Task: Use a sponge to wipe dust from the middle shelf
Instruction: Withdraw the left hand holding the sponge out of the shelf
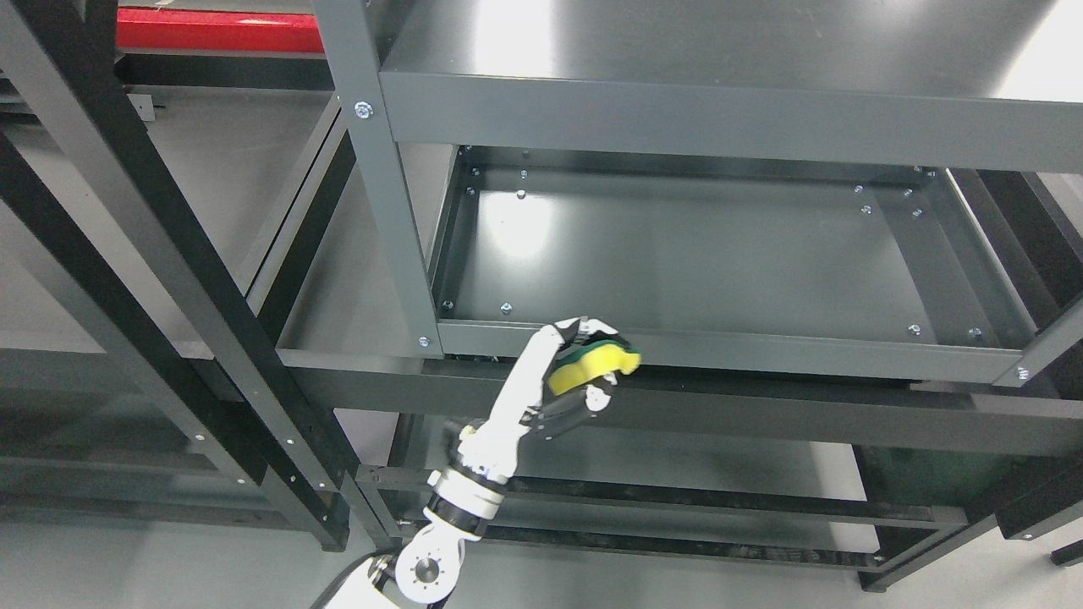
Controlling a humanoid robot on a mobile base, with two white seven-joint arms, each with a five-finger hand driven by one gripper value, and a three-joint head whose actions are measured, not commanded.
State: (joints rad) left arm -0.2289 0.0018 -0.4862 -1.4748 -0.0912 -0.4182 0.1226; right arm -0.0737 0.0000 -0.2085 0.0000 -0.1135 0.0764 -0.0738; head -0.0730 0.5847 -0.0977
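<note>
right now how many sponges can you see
1. A yellow and green sponge is held in the left hand, at the front edge of the middle shelf. Others could be hidden out of view.

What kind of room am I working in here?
Probably a storeroom or workshop: bare grey metal shelving with bolted frames, more dark racks alongside, plain grey floor. The left hand holds the sponge at the middle shelf.

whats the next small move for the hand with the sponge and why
Probably lift the left hand a little and push it forward over the middle shelf's front rail, then lower the sponge onto the shelf surface. The fingers already grip the sponge, but it sits at the front rail, near the left post, not yet on the surface to be wiped.
</note>
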